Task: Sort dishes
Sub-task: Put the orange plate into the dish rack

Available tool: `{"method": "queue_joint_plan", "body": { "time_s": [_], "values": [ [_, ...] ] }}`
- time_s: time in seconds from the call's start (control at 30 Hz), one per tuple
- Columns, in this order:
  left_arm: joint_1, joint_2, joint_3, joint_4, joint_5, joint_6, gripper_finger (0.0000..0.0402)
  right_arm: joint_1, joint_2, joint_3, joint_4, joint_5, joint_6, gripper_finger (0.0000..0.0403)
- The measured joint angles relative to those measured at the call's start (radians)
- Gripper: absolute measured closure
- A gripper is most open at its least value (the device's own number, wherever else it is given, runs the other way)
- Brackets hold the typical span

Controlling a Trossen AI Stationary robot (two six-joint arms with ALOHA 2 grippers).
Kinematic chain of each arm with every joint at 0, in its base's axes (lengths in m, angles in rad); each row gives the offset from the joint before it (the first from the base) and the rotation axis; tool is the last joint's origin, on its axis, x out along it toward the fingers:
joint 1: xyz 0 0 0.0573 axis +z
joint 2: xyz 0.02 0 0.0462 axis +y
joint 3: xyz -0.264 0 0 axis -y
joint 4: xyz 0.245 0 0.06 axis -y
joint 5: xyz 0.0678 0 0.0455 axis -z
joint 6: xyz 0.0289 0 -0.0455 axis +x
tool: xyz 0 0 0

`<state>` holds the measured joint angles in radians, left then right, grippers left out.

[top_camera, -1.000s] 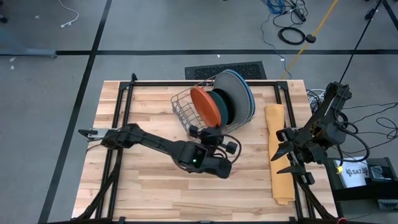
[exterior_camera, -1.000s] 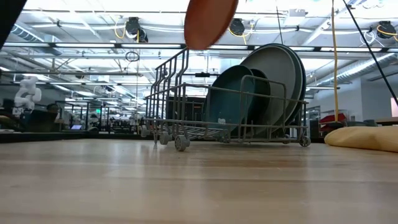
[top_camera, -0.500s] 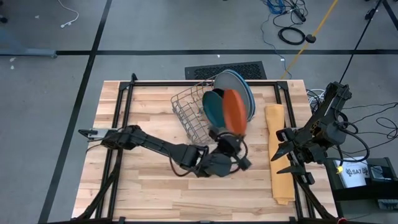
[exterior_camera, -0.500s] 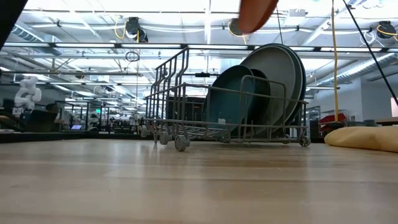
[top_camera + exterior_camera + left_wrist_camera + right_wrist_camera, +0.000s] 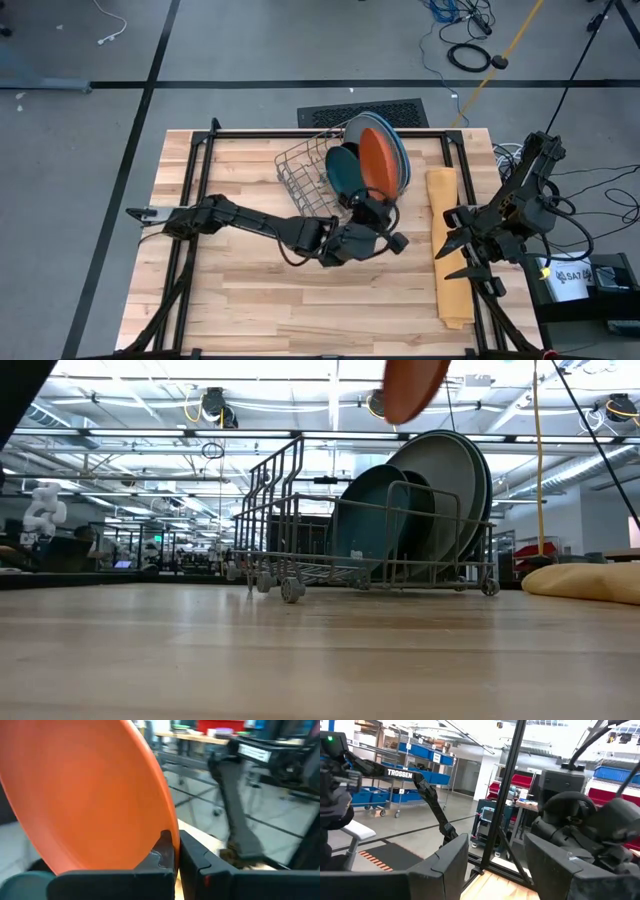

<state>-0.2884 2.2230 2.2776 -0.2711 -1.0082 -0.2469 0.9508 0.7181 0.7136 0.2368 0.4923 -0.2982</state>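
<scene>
orange plate (image 5: 415,385): top cut off | black plate (image 5: 347,152): mostly hidden

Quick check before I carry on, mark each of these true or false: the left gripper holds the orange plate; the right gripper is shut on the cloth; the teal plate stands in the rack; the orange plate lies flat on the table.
1. The left gripper holds the orange plate. True.
2. The right gripper is shut on the cloth. False: it is open and holds nothing.
3. The teal plate stands in the wire rack. True.
4. The orange plate lies flat on the table. False: it is held up over the rack.
</scene>
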Motion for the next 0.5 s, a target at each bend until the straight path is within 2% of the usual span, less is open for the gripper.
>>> {"method": "queue_joint_plan", "body": {
  "time_s": [0.13,0.23,0.37,0.5],
  "values": [
    [-0.029,-0.018,0.000,0.020,-0.025,0.026,0.0402,0.000,0.000,0.000,-0.024,0.000,0.003,0.0218],
    [-0.061,-0.034,0.000,0.082,0.016,0.128,0.0402,0.000,0.000,0.000,-0.040,0.000,0.003,0.0218],
    [-0.124,-0.056,-0.001,0.209,0.141,0.420,0.0402,0.000,0.000,0.000,-0.040,0.002,0.002,0.0218],
    [-0.182,-0.131,-0.001,0.310,0.207,0.673,0.0402,0.000,0.000,0.000,-0.039,0.000,0.001,0.0218]
  ]
}}
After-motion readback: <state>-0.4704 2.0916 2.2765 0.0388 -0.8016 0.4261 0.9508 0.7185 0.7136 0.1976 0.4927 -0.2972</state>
